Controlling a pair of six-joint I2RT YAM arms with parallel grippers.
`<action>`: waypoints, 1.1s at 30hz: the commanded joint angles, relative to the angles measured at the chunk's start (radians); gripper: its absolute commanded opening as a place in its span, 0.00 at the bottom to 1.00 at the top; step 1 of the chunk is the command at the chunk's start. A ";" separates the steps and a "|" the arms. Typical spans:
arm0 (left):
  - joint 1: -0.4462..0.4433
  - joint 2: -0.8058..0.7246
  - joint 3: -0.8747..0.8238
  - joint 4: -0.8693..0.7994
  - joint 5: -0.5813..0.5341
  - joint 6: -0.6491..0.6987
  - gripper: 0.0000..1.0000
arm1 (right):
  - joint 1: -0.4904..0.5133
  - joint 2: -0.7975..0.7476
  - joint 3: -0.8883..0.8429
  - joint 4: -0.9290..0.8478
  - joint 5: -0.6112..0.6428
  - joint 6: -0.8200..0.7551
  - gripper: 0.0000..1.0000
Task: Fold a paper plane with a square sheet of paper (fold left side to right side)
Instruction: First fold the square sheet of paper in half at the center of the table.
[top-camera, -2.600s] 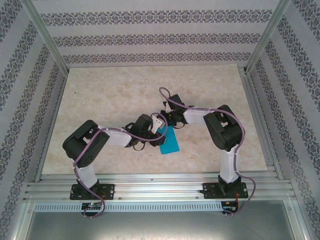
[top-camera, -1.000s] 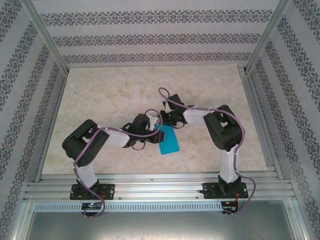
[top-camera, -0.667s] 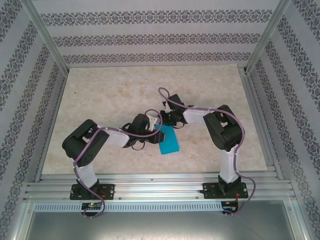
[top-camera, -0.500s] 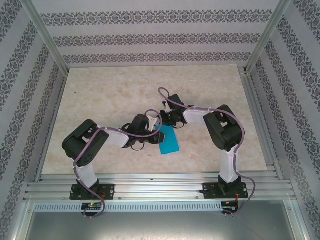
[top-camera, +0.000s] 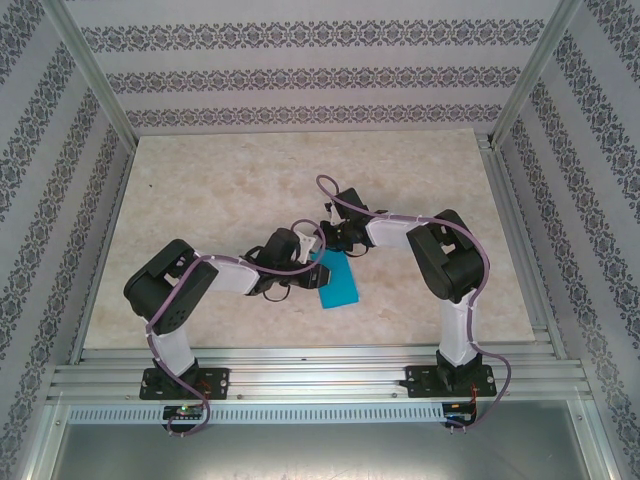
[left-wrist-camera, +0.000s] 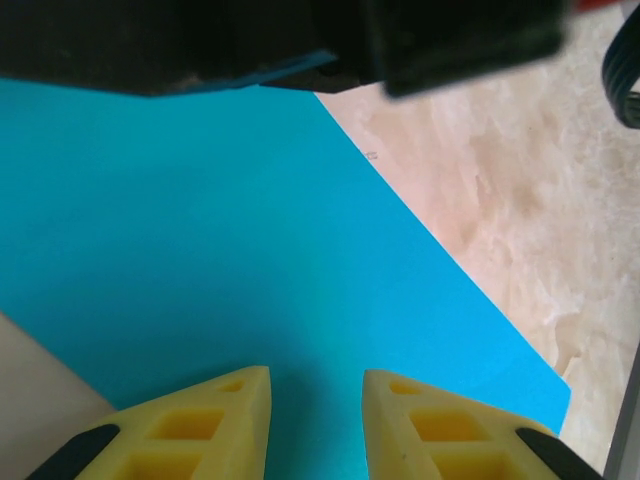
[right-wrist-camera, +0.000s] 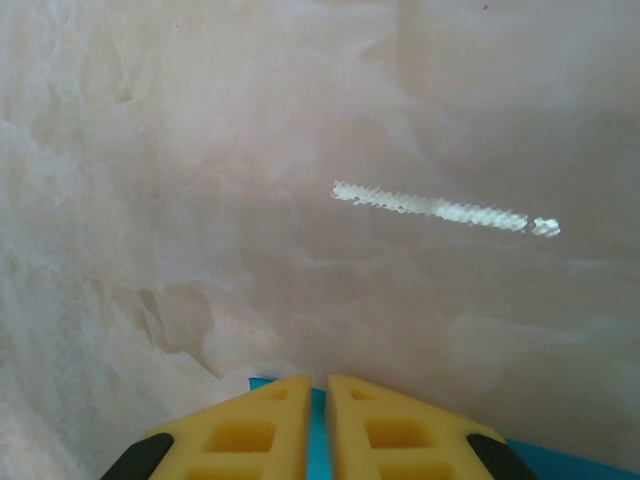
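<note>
top camera: paper lies flat on the table, near the middle and a bit toward the near edge, between my two arms. it reads as a narrow blue oblong, tilted, long side running away from me and slightly to the left. both wrists meet at its far end. left wrist camera: my left gripper sits over the blue surface, yellow fingers spread with a clear gap between them and paper showing through the gap. cannot tell whether the tips touch the sheet or hang just above it. one straight edge of the paper runs diagonally down to a sharp corner at lower right, bare table beyond it. a black housing, blurred and close, covers the far edge of the paper along the top of that view. right wrist camera: my right gripper has its fingers pressed nearly together, a thin sliver of blue caught between them, so it is pinching the paper at its edge. more blue shows beside the fingers at the bottom of that view. ahead of them, pale marbled table with a bright glare streak across it. paper looks plain, no marks.
</note>
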 joint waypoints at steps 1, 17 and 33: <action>-0.045 0.021 -0.014 -0.225 -0.005 0.013 0.32 | 0.003 0.052 -0.016 -0.115 0.078 -0.018 0.14; -0.088 -0.048 -0.072 -0.226 0.021 0.003 0.32 | 0.003 0.056 -0.015 -0.114 0.070 -0.016 0.14; -0.137 -0.060 -0.104 -0.230 0.034 -0.014 0.32 | 0.002 0.062 -0.008 -0.115 0.065 -0.013 0.14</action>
